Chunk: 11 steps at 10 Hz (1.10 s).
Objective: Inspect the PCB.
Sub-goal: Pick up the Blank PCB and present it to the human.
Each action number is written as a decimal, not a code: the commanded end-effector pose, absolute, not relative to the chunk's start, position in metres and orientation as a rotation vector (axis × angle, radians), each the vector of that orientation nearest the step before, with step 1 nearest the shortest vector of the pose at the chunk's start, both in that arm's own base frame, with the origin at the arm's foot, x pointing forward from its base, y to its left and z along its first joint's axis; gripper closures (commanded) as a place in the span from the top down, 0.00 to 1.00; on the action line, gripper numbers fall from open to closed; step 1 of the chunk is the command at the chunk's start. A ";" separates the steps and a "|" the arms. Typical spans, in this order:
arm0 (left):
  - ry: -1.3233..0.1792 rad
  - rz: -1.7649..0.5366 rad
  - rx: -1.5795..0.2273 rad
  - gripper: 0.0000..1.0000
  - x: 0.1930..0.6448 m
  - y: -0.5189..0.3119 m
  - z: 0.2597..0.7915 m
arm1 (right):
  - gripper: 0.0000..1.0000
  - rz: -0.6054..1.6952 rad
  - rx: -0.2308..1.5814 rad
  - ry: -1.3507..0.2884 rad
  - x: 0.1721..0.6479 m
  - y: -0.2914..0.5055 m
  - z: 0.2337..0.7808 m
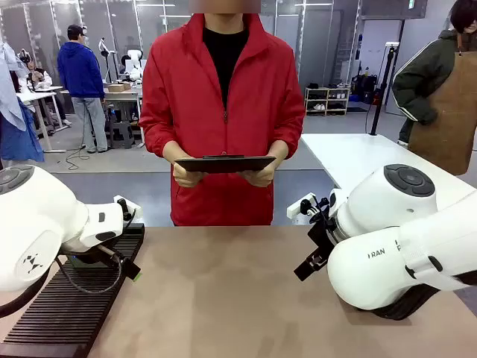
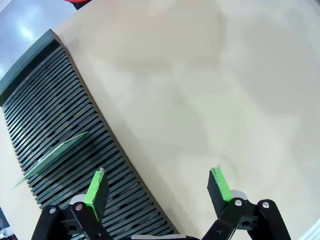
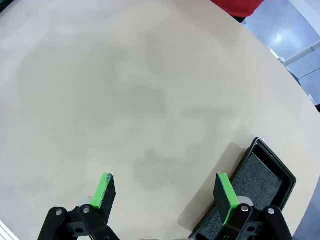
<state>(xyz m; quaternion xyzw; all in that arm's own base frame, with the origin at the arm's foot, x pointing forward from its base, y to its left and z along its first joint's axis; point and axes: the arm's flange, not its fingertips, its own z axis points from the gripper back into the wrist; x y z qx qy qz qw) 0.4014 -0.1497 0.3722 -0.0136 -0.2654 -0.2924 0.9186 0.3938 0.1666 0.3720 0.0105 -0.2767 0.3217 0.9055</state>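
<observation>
- Spreading wide, the left gripper is hanging over the table, and nothing is sitting between its jaws.
- One of its green fingers is hanging over the edge of a black rack that has many thin slots. The other finger is hanging over plain table.
- The PCB is standing on its thin edge in the slots of that rack. It is sitting outside the jaws, off to the outer side of the finger that is over the rack, and a little farther out than that fingertip. It is not touching the finger.
- One end of the PCB is poking out past the far edge of the rack.
- The right gripper is also holding its jaws wide apart, with mostly plain table showing in the gap.
- A black tray is lying on the table under one finger of the right gripper and reaching out past the outer side of that jaw. Its floor is looking dark grey.
- The other finger of the right gripper is hanging over plain table.
- A person in a red jacket is standing at the far side of the table, well beyond both sets of jaws, and is holding a dark flat thing level in both hands.
- The left arm is sitting low over the rack, and the right arm is sitting low at the other side of the table.
</observation>
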 end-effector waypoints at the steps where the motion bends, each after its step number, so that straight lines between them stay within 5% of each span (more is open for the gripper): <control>1: -0.546 -0.601 -0.028 1.00 0.401 -0.150 0.372 | 1.00 0.664 0.022 -0.571 0.394 0.167 0.372; 11: -0.546 -0.601 -0.028 1.00 0.401 -0.150 0.372 | 1.00 0.664 0.022 -0.571 0.394 0.167 0.372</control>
